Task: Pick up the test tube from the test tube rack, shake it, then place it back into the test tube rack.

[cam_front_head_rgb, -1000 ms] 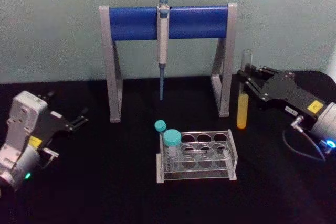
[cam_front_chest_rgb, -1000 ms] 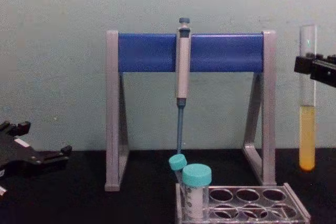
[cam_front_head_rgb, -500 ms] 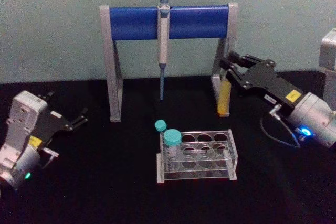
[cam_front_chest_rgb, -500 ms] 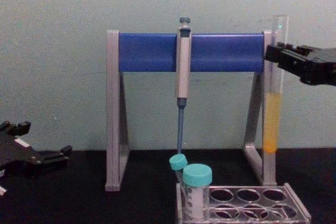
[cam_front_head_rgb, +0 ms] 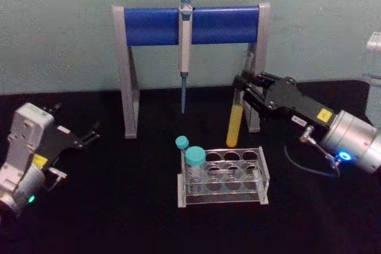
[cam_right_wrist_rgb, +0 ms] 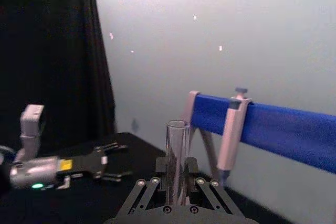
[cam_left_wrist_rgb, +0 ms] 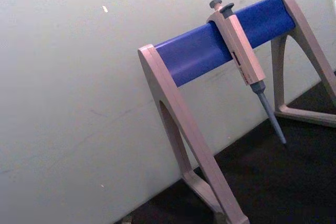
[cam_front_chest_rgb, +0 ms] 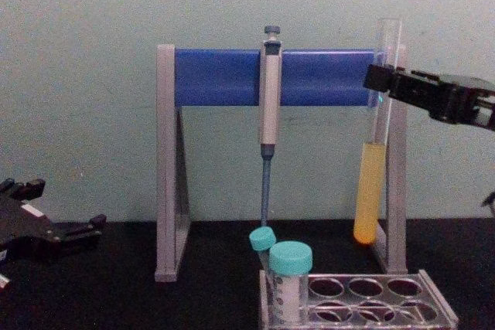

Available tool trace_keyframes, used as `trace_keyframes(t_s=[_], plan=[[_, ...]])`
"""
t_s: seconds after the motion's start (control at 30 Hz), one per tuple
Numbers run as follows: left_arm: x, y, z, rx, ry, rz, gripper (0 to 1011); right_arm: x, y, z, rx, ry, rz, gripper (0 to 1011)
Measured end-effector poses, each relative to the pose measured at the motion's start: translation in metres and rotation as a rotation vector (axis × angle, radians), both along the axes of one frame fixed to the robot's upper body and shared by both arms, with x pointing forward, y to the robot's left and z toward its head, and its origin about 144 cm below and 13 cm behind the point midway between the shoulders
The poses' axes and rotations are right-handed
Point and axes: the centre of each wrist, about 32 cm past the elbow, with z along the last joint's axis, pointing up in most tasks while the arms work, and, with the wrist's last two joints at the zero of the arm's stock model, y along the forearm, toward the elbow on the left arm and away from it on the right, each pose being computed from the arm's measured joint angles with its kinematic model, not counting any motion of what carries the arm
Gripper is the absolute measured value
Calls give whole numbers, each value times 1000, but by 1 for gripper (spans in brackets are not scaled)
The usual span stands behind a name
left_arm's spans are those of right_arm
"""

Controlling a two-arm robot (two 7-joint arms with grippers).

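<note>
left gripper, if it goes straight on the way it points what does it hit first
Probably the stand's left leg, which sits almost dead ahead of the left gripper; depth is hard to judge, so it might just slip past.

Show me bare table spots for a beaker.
Free: the table between the left claw and the test tube rack, and the strip before the rack. Crowded: behind the rack, where the right claw holds the test tube by the stand.

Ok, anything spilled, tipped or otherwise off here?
Nothing stands out. The right gripper holds the test tube slightly tilted in the air near the test tube rack, yellow liquid inside; the left gripper sits parked, open, at left.
</note>
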Motion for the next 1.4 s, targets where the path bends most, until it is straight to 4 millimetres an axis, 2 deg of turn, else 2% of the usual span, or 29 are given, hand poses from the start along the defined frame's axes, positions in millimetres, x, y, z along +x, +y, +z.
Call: trace_keyframes(t_s=[0.3, 0.57, 0.83, 1.07, 1.4], plan=[[0, 0, 0, 0, 0, 0, 1001, -19, -18, 11, -56, 37, 0, 229], [0, 0, 0, 0, 0, 0, 1001, -30, -31, 22, -162, 7, -124, 229], [0, 0, 0, 0, 0, 0, 1001, -30, -25, 27, -248, -78, -244, 229], [0, 0, 0, 0, 0, 0, 1001, -19, -10, 15, -182, -106, -303, 229], [0, 0, 0, 0, 0, 0, 1001, -7, 2, 1, -16, -75, -183, 229]])
